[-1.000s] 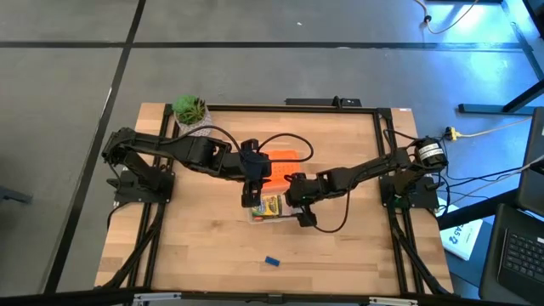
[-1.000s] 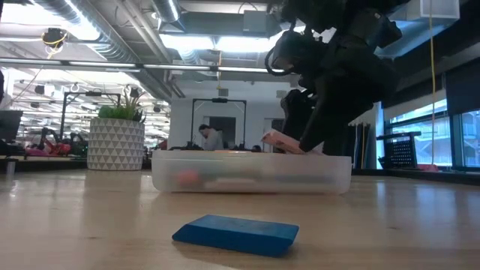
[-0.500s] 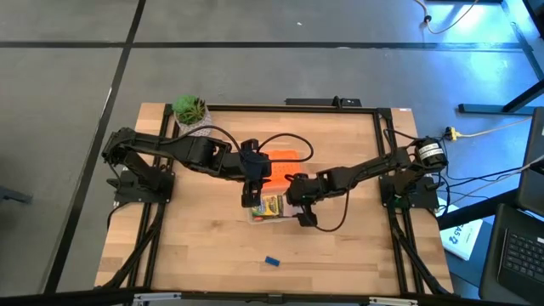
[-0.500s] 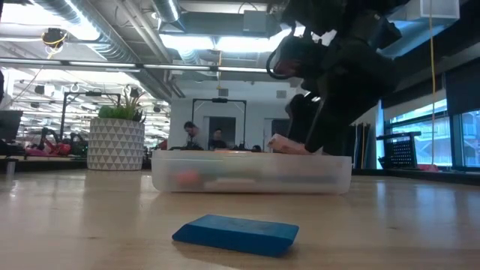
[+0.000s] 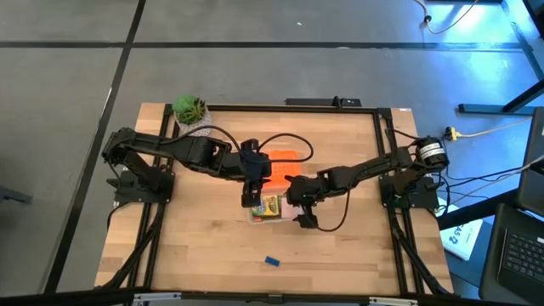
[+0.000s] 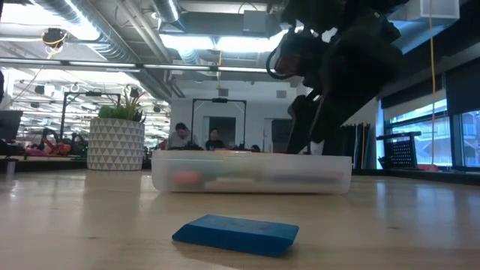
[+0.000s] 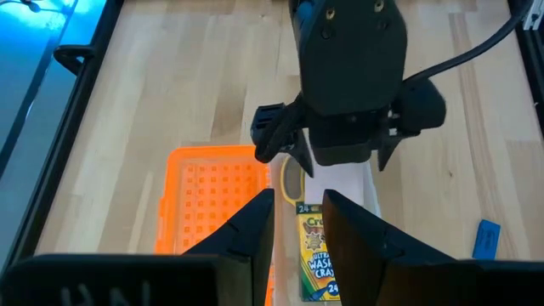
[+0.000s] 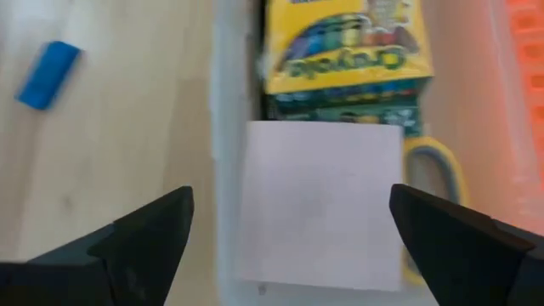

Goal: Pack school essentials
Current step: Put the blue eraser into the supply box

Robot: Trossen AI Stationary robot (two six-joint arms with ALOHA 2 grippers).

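pink pad [image 8: 321, 201] in box [image 6: 251, 172], eraser [image 5: 271, 261] apart

Scissors [image 8: 438, 170] mostly under pink pad [image 8: 323, 200]

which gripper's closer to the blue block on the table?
Right. The right gripper, open over the clear box's right end, sits just up-right of the blue block. The left gripper is over the box's left end, much farther.
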